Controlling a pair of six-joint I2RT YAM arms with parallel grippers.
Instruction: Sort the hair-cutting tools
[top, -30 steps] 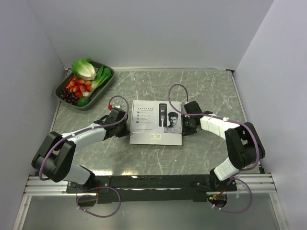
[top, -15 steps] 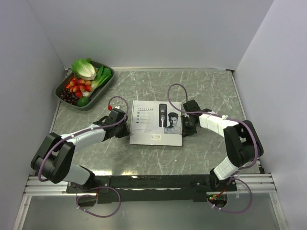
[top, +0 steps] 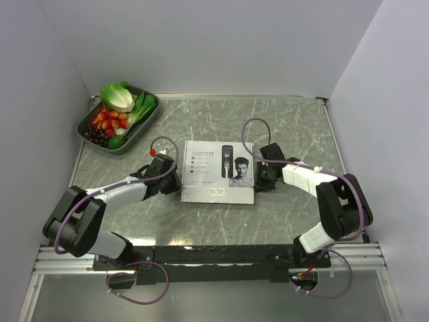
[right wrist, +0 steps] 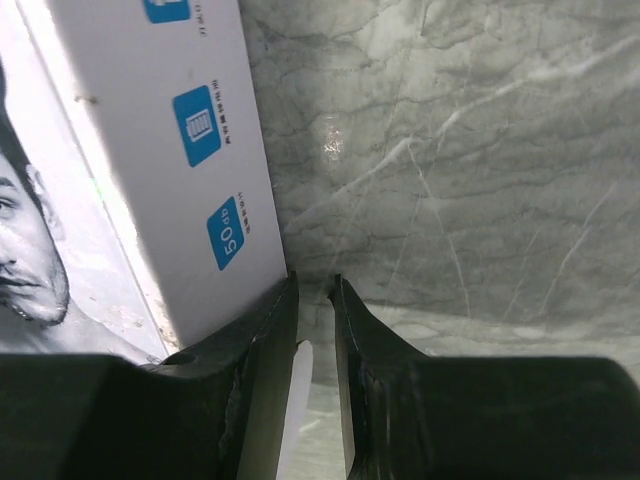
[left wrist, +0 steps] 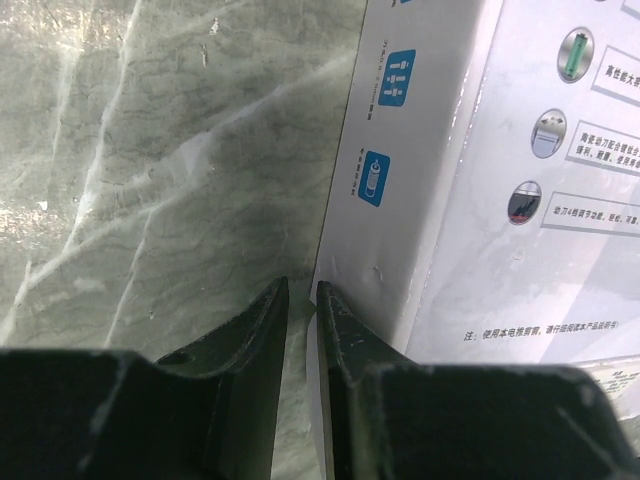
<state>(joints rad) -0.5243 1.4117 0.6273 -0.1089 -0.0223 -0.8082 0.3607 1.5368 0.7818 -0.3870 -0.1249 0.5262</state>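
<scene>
No hair-cutting tools showed anywhere; I judged them inside the closed white box (top: 214,191), mid-table. My left gripper (left wrist: 300,290) and right gripper (right wrist: 312,283) flanked its sides, fingers nearly shut, nothing clearly held. Sorting hadn't begun.

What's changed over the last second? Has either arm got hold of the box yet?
Only the right arm shifted slightly: the left gripper stayed at the left side of the white box, the right gripper at its right side. Neither has taken hold of anything; each pair of fingers sits nearly closed beside the box. The box and the tray of produce stayed put.
</scene>
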